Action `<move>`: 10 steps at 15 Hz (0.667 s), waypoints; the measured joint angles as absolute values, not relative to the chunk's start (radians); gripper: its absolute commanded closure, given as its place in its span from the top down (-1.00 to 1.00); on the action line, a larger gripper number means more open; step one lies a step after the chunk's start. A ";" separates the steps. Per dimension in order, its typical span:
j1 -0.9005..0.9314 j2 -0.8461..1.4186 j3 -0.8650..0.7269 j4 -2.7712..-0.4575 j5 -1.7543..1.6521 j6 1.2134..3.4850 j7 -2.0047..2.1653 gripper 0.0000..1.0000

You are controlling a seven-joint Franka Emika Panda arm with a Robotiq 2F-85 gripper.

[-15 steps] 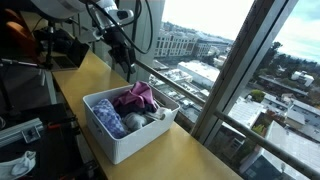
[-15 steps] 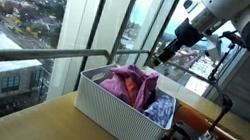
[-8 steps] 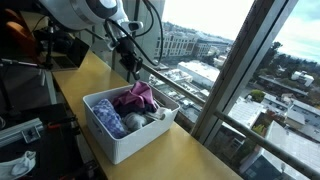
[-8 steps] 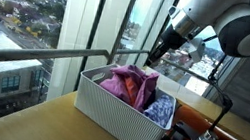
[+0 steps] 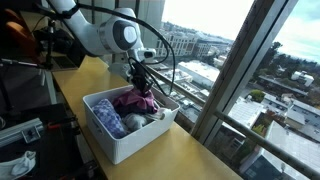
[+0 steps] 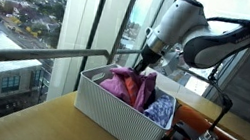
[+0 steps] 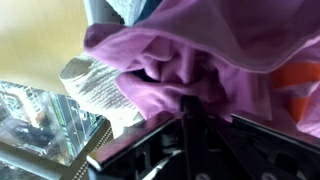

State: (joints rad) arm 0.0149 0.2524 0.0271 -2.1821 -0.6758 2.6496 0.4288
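Saw a tall window with a grey rail across it, and the town far below behind the glass. Found a long wooden counter just beside this window in both exterior views. Noted the white arm bent down from above over the counter.

Found a white ribbed bin upright on the counter, near the window, open at the top. Saw several soft things inside the bin, heaped together and touching. Saw the purple cloth as the biggest of them, piled on the window side of the bin and raised above the rim. Saw a blue cloth with a pattern just beside it, lower, against the end wall. Made out a grey cloth beside the blue one in an exterior view, mostly sunk below the rim.

Found the gripper pointed down into the top of the purple cloth, inside the outline of the bin. In the wrist view, saw the fingers drawn narrow, closed together on a fold of the purple cloth, with purple folds over most of that view. Noticed there also a pale ribbed surface under the purple cloth; could not tell whether cloth or bin wall. Saw a bit of orange at the edge, too small to name.
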 measured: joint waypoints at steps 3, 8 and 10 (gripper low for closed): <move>0.015 0.426 0.008 -2.132 -0.592 2.698 0.384 -1.00; 0.058 0.604 0.008 -2.030 -0.384 2.715 0.243 -1.00; 0.064 0.618 0.008 -2.009 -0.342 2.701 0.210 -1.00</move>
